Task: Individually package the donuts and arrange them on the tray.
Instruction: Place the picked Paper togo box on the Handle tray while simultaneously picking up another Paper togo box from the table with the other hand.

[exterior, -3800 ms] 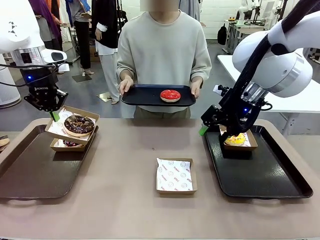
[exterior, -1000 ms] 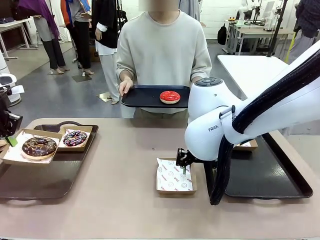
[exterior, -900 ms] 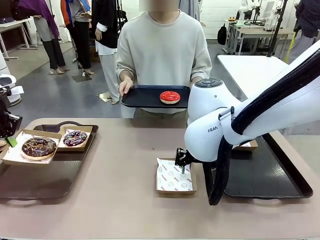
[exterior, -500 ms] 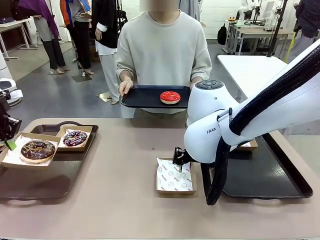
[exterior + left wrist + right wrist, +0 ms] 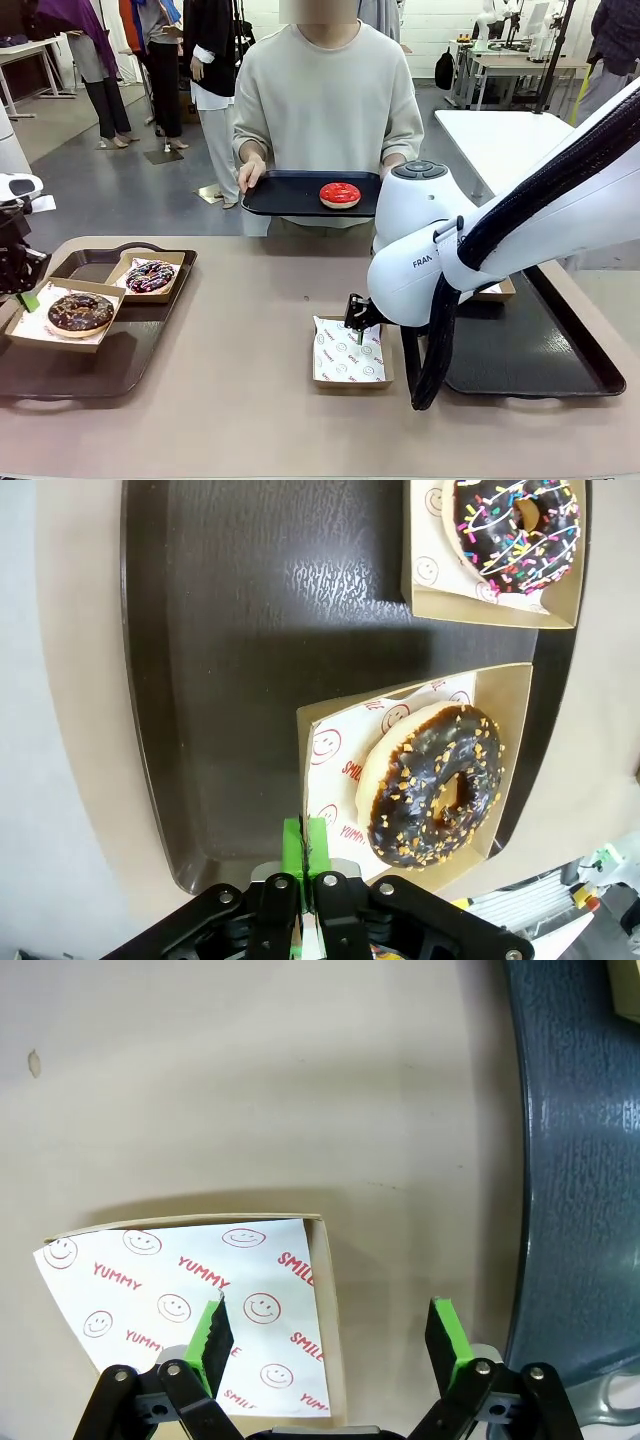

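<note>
**A:** What is on the left?

**B:** The left gripper (image 5: 24,297) has its jaws pressed together on the rim of the front box (image 5: 35,325). This is a paper-lined carton carrying the chocolate donut (image 5: 80,312). The carton sits tilted over the near-left part of the left tray (image 5: 100,370). I cannot tell whether it rests there or hangs just above. Just behind it, the sprinkled donut (image 5: 150,276) lies in the back box (image 5: 176,268), flat on the same tray.

**A:** And the middle?

**B:** At the far side of the table (image 5: 250,330), a person (image 5: 330,90) holds the held tray (image 5: 270,200) with both hands. The red donut (image 5: 340,193) sits on it, unboxed. Nearer, an empty box (image 5: 350,355) lined with printed paper lies on the bare tabletop.

**A:** And the right?

**B:** The right gripper (image 5: 330,1335) hovers low over that empty box, holding nothing. Its jaws are wide apart and straddle the wall nearest the right tray (image 5: 530,350). One of its fingers (image 5: 212,1340) is above the paper and the other above the table.

**A:** Which step is this?

**B:** I judge three donuts are packaged. The left arm looks to be setting the chocolate one in place, and the right arm is lining up to take a carton for the red one. Next, the left needs the carton lying flat before letting go. The right needs to lower and close squarely on that thin wall without crumpling the liner.
</note>
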